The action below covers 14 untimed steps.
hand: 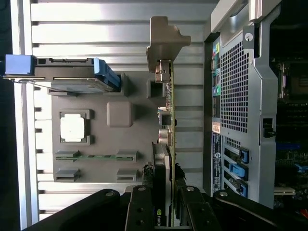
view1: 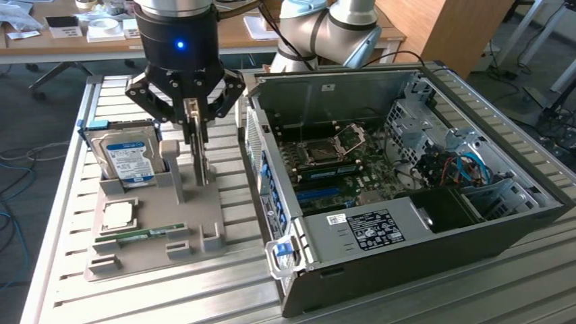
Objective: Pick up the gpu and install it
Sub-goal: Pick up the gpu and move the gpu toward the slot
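Evidently the gripper was clamped across the upper edge of the gpu, which stood on edge in the grey holder tray. It looked thin, stiff, light and probably fragile, best held by its edges.

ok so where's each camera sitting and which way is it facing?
Exterior view: off the arm, raised, looking down at the parts holder and open PC case; arm and gripper show.
Wrist view: on the wrist, looking down past the gripper, closed on the upright gpu.
Both share the gpu, hard drive, holder and case.
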Available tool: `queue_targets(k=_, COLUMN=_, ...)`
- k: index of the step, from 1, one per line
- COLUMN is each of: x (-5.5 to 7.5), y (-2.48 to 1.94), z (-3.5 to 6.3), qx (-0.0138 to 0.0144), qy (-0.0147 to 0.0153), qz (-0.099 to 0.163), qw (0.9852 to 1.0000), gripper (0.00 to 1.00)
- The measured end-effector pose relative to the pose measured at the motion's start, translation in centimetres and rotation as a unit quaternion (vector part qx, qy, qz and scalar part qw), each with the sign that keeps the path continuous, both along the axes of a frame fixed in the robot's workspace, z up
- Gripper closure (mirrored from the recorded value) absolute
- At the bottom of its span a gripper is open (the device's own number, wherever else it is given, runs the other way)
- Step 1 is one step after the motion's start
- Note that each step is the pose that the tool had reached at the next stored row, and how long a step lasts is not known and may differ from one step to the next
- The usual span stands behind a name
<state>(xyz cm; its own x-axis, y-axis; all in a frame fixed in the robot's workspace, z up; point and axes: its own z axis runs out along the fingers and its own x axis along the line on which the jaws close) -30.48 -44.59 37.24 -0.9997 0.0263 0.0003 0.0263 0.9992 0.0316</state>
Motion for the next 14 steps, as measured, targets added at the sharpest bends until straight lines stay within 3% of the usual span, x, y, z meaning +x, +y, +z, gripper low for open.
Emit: queue_targets(k=14, x=0.0, y=0.0, z=0.26, qx=-0.0001, qy=0.0001, qz=0.0, qw=1.0, gripper=0.73)
